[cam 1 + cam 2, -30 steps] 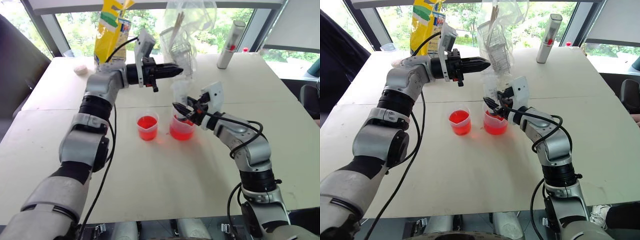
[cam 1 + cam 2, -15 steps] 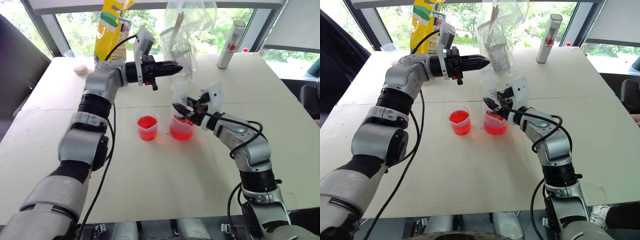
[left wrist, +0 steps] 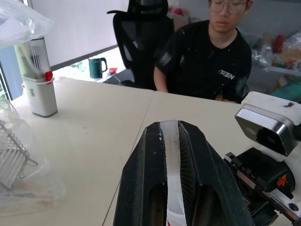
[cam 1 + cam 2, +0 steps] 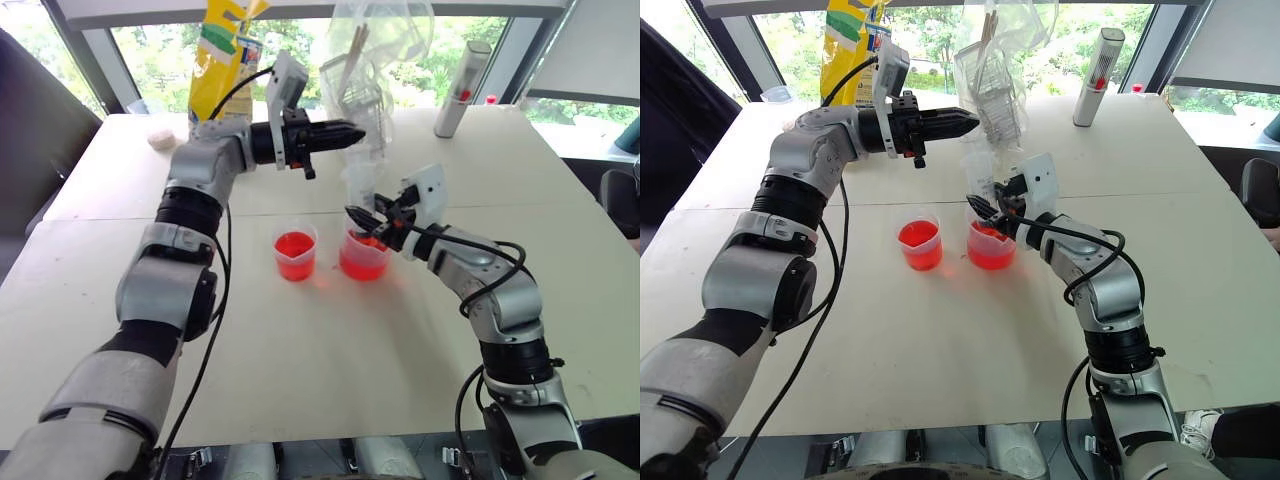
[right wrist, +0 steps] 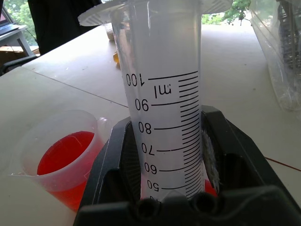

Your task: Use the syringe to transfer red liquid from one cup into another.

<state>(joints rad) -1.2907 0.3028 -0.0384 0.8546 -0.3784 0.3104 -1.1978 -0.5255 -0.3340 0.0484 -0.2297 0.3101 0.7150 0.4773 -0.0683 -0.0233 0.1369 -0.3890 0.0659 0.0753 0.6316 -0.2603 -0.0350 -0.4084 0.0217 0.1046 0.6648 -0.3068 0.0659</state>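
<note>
- The table (image 4: 300, 380) carries both cups side by side near its middle.
- The right gripper (image 4: 362, 217) is clamped on the syringe (image 5: 162, 101), holding it upright over the larger beaker (image 4: 364, 258).
- The left gripper (image 4: 352, 131), raised above, pinches the syringe's plunger top.
- The smaller cup (image 4: 295, 252) holds red liquid (image 4: 294, 246).

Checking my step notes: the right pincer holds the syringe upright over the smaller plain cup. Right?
Not quite. The right pincer holds the syringe upright over the larger beaker, the one with the pouring lip, not the smaller cup; the left eye view shows it.
</note>
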